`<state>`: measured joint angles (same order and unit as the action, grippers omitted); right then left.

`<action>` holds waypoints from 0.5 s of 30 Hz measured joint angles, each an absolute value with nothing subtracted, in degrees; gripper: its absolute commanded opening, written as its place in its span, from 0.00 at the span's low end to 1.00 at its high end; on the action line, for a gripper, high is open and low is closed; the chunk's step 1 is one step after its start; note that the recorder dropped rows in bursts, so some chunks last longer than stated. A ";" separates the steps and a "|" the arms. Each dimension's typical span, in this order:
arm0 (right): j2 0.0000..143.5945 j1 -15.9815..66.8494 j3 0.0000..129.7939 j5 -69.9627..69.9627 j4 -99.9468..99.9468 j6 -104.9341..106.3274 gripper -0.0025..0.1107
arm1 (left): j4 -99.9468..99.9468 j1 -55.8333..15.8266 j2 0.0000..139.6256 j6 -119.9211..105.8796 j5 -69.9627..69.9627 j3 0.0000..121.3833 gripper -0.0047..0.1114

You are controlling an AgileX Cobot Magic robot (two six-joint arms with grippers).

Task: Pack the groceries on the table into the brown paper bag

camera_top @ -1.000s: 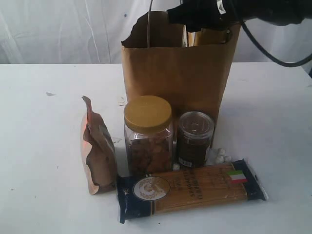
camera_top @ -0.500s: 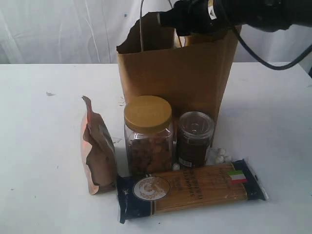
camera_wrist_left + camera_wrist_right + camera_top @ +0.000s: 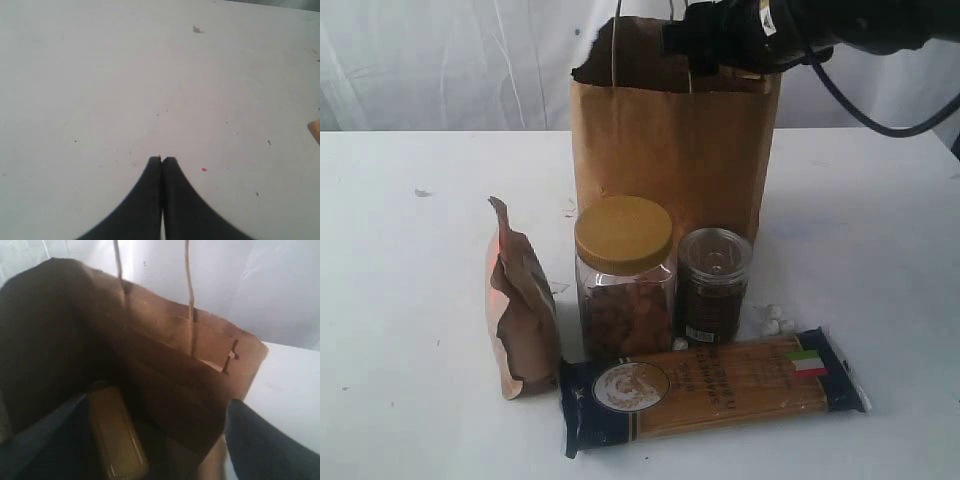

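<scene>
Now the right gripper [image 3: 150,440] hangs in the mouth of the brown paper bag [image 3: 670,150], fingers spread wide and gripping nothing. A yellow-orange box [image 3: 117,440] lies loose inside the bag beneath it. Over the last second the bag has shifted and squared up, so this item looks delivered. The gold-lidded jar [image 3: 623,275], dark jar [image 3: 715,285], coppery pouch [image 3: 520,310] and spaghetti pack [image 3: 710,390] wait before the bag. The left gripper [image 3: 162,160] is closed and empty above the table [image 3: 100,75].

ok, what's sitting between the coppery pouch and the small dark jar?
The gold-lidded clear jar stands upright between the coppery pouch and the small dark jar. This shows in the exterior view.
</scene>
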<state>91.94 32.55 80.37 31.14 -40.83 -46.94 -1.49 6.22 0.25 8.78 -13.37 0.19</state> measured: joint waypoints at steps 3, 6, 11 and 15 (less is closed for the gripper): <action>91.94 32.55 80.37 32.09 -40.71 -46.94 0.64 | -1.49 6.22 0.25 8.78 -13.37 0.19 0.04; 91.51 32.55 80.37 32.06 -40.60 -46.94 0.64 | -1.49 6.22 0.25 8.78 -13.37 0.19 0.04; 84.53 32.55 80.37 31.38 -40.38 -46.94 0.64 | -1.49 6.22 0.25 8.78 -13.37 0.19 0.04; 77.06 32.55 80.37 35.81 -40.15 -46.94 0.64 | -1.49 6.22 0.25 8.78 -13.37 0.19 0.04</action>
